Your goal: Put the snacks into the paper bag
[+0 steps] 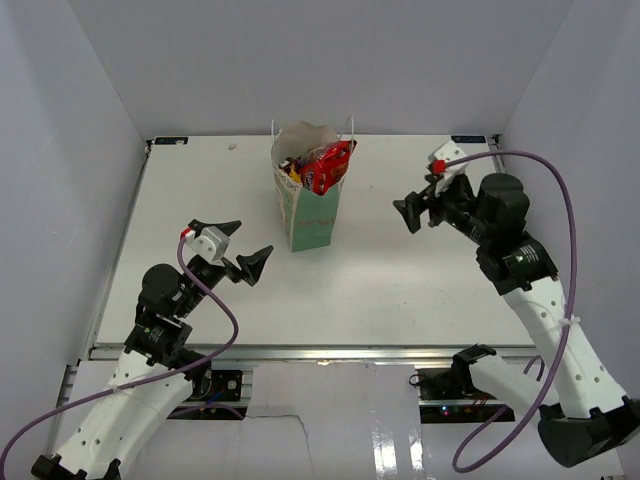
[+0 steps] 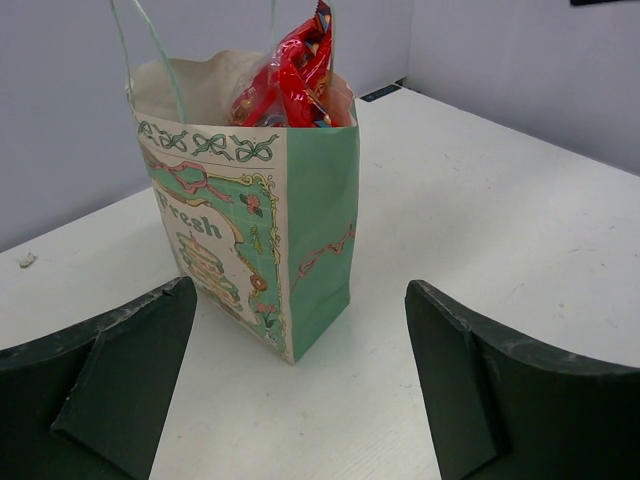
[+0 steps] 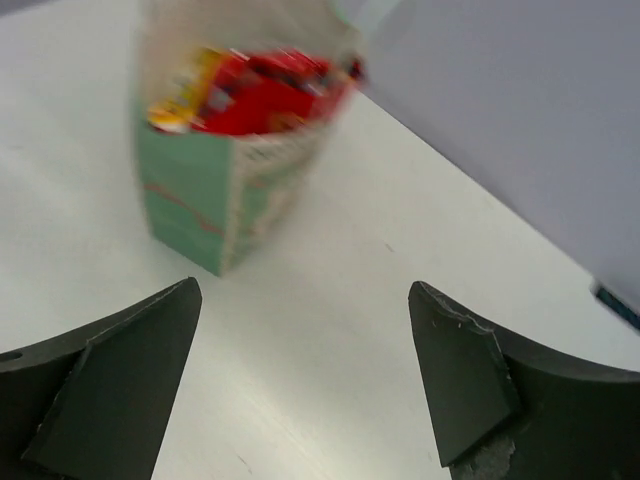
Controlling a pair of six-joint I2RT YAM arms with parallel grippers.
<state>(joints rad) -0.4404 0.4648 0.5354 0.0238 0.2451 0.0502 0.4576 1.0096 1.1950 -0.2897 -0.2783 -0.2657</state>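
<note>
Evidently the packing is close to done. The paper bag [image 1: 310, 205] stands upright at the upper centre of the top view on the white table [image 1: 420, 290], and no loose packet shows on the table around it.

The bag is filled to the brim. A red packet [image 2: 295, 75] pokes up past the rim at the right of the mouth, probably because the snacks beneath leave it no room to sink. A yellow wrapper [image 3: 178, 100] lies beside it near the left of the mouth in the blurred right wrist view. What sits deeper is hidden. The thin handles [image 2: 150, 50] stand up, leaving the mouth unblocked.

The left jaws, at the lower left of the top view, are spread wide with nothing between them. Their 2 dark fingers [image 2: 100, 390] frame the bag from well apart. The right jaws, at the right centre, are likewise spread wide and hold nothing, with fingers [image 3: 470, 380] pointing at the bag from the other side. Both arms seem to stand off so the tall, light bag is not tipped.
</note>
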